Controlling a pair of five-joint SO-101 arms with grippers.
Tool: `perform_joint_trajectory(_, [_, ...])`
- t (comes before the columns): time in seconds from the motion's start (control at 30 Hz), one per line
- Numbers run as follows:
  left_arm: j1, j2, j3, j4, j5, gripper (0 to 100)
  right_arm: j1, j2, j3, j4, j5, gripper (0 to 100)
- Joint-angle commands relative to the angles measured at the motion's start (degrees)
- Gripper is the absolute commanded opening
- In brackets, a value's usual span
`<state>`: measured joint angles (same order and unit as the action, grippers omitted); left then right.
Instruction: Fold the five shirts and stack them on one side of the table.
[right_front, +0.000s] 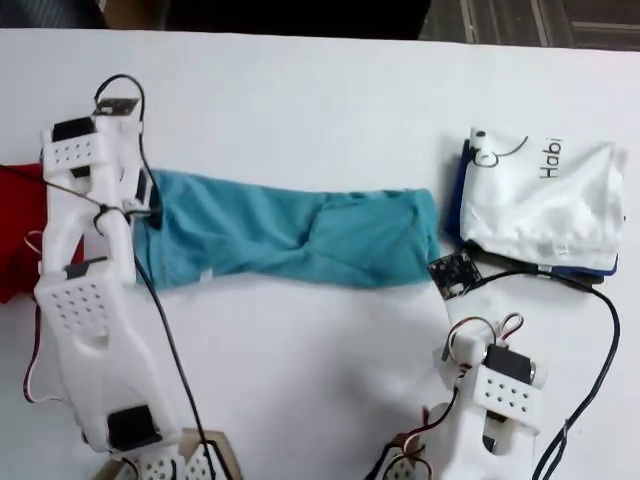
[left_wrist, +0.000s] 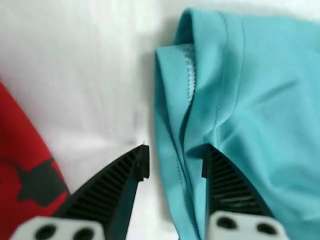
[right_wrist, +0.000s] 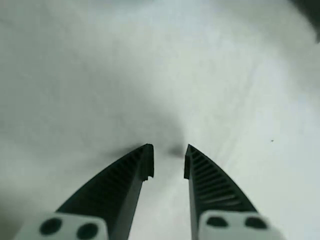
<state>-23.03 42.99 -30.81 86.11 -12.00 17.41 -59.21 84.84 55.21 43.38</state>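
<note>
– Left hand (left_wrist: 175, 155), how does it stand?
– Open wide, with nothing gripped. Its black ribbed fingers (left_wrist: 115, 185) straddle the stitched hem of the teal shirt (left_wrist: 250, 100). One is over the bare white table (left_wrist: 75, 60), the other over the fabric.
– And the cloth there?
– Smooth knit, doubled over at the edge, with a seam line and a soft fold running from the hem. A red shirt (left_wrist: 25, 160) with a dark print lies near, apart from the teal.
– Right hand (right_wrist: 167, 155)?
– Parted a little. There is a narrow gap between the same ribbed, tapering fingers, and nothing in it. Under it lies matte white table, with a faint shadow at the tips.
– From above?
– There the teal shirt lies as a long band across the middle of the table, with a twisted crease past its centre. The left arm (right_front: 85, 300), white plastic dotted with holes, stands over the band's left end. The red shirt lies crumpled at the table's left edge. On the right a folded white shirt (right_front: 540, 200) with dark print sits on a blue shirt (right_front: 453, 205), just beside the band's other end. The right arm (right_front: 505, 390) sits nearer the front edge, apart from that stack.
</note>
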Motion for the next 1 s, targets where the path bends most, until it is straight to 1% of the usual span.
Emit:
perform_joint_trajectory(0.0, [-0.18, 0.97, -0.57, -0.88, 0.53, 20, 0.40, -1.19, -0.26, -0.84, 0.35, 11.5])
perform_joint_trajectory(0.13, [0.00, 6.68, -5.41, 1.32, 0.62, 20, 0.40, -1.10, -0.26, -0.92, 0.35, 11.5])
perform_joint_trajectory(0.33, [1.76, 13.10, -17.36, 11.08, 0.18, 19, 0.40, -1.10, -0.18, -1.10, 0.26, 11.5])
perform_joint_trajectory(0.4, [2.20, 15.38, -20.44, 12.92, -1.85, 14, 0.40, -1.10, -0.09, -1.10, 0.09, 11.5])
perform_joint_trajectory(0.5, [2.37, 18.90, -23.60, 14.68, -3.25, 1, 0.40, -1.10, 0.00, -1.10, -0.09, 11.5])
perform_joint_trajectory(0.53, [2.37, 19.87, -24.22, 15.03, -3.43, 3, 0.40, -1.10, 0.00, -1.19, -0.09, 11.5])
perform_joint_trajectory(0.63, [2.37, 21.54, -25.45, 15.74, -3.43, 3, 0.66, -1.19, 0.00, -1.19, -0.09, 11.3])
perform_joint_trajectory(0.77, [1.05, 19.16, -26.86, 16.18, -3.16, 3, 0.75, -1.36, 0.00, -1.01, -0.09, 11.2])
perform_joint_trajectory(0.83, [-0.62, 15.47, -26.77, 16.18, -3.16, 3, 0.92, -1.36, 0.00, -0.75, -0.09, 11.2])
perform_joint_trajectory(0.97, [-3.69, 5.01, -24.66, 16.26, -3.43, 3, 4.79, -1.36, 0.00, -0.92, 0.35, 11.2])
